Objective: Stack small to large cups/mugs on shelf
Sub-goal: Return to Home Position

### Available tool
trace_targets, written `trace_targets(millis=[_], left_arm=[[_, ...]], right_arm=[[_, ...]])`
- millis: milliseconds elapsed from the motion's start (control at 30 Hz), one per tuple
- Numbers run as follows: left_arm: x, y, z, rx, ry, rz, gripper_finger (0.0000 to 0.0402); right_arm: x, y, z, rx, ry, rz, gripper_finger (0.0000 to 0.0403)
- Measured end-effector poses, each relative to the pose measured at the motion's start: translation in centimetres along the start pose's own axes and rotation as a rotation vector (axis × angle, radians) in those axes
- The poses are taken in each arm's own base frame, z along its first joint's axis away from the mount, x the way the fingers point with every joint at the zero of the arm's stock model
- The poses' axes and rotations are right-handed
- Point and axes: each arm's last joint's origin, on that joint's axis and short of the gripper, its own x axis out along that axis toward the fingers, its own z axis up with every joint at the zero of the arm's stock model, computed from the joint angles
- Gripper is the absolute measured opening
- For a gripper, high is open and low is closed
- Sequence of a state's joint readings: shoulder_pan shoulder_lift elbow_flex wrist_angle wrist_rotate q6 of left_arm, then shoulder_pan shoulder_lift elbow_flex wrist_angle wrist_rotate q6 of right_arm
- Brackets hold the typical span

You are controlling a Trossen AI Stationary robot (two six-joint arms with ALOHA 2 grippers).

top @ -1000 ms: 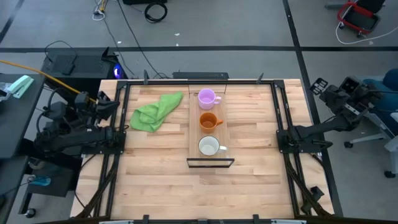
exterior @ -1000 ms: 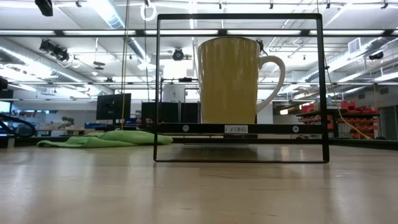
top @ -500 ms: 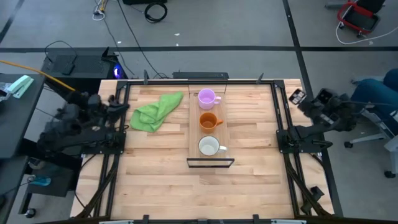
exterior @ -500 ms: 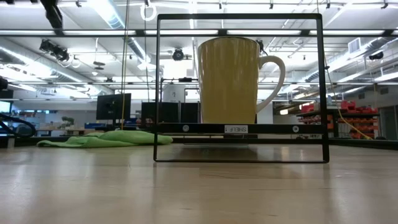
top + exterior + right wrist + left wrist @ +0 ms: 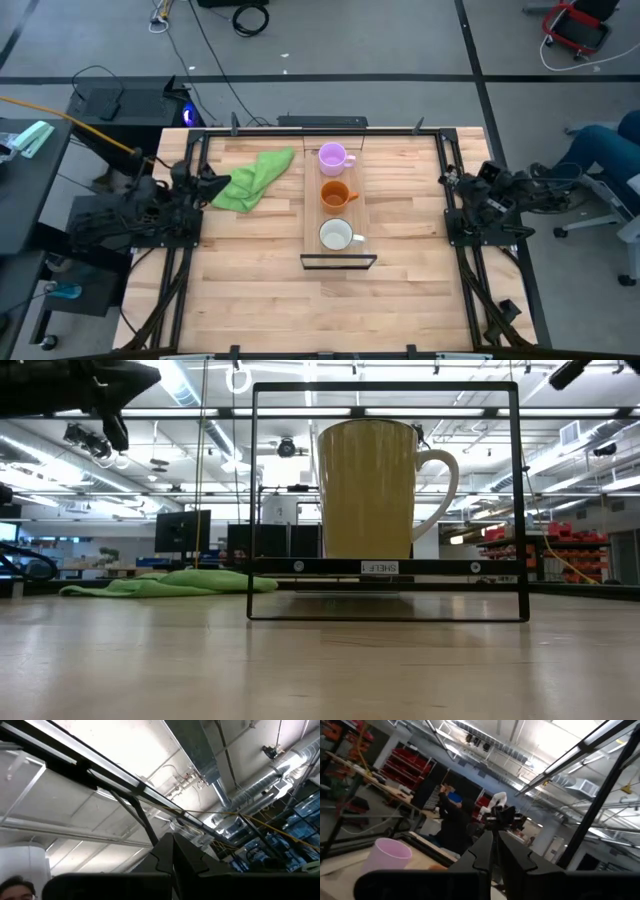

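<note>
Three mugs stand upright in a row on the light-wood shelf (image 5: 311, 215), each on its base: the purple mug (image 5: 333, 156) at the far end, the orange mug (image 5: 336, 194) in the middle, the white mug (image 5: 337, 235) at the near end. The low view shows the white mug (image 5: 365, 490) behind the shelf's black end frame (image 5: 385, 616). My left gripper (image 5: 218, 185) is shut and hovers at the table's left edge, beside the green cloth. Its wrist view shows the purple mug (image 5: 387, 857) past the shut fingers. My right gripper (image 5: 450, 181) is shut, at the table's right edge.
A crumpled green cloth (image 5: 250, 177) lies on the table's far left part, between my left gripper and the shelf. The black table frame rails (image 5: 455, 235) run along both sides. A person in blue (image 5: 612, 150) sits beyond the right edge.
Both arms have swung inward from outside the table. My left gripper has moved right, toward the green cloth, and now shows in the low view's upper left corner. My right gripper has moved left and nearer, reaching the table's right edge. The mugs have stayed still.
</note>
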State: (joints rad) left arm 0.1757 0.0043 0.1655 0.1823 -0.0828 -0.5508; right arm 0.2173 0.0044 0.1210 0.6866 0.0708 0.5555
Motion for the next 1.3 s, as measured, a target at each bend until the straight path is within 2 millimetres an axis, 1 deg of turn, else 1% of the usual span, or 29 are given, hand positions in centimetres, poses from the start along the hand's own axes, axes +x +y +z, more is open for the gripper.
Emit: trace_targets(millis=[100, 233, 533, 733, 833, 967, 1200, 1300], left_arm=[[0.0, 0.5, -0.8, -0.021, 0.014, -0.002, 0.003], [0.0, 0.8, -1.3, -0.019, -0.007, -0.015, 0.0025], [-0.1, 2.2, -3.6, -0.01, 0.024, 0.005, 0.0035], [-0.1, 2.1, -3.5, 0.054, 0.018, 0.004, 0.0031], [-0.1, 2.3, -3.7, 0.117, 0.043, 0.017, 0.0027], [-0.1, 2.6, -4.2, 0.208, 0.098, 0.042, 0.0026], [-0.4, 3.4, -5.5, 0.358, 0.244, 0.1, 0.0036], [-0.5, 3.6, -5.8, 0.377, 0.289, 0.114, 0.0035]], right_arm=[[-0.4, -0.5, -0.7, 0.017, -0.003, -0.002, 0.0014], [-0.9, -1.1, -1.6, 0.045, 0.012, -0.022, 0.0014], [-1.4, -1.8, -2.5, 0.064, 0.025, -0.067, 0.0014], [-1.4, -1.9, -2.7, 0.058, 0.042, -0.076, 0.0014], [-1.5, -2.2, -3.2, 0.024, 0.105, -0.089, 0.0014], [-1.8, -2.9, -4.3, -0.038, 0.232, -0.16, 0.0014], [-2.7, -4.1, -6.1, -0.279, 0.465, -0.245, 0.0014], [-3.1, -4.5, -6.7, -0.372, 0.552, -0.258, 0.0014]])
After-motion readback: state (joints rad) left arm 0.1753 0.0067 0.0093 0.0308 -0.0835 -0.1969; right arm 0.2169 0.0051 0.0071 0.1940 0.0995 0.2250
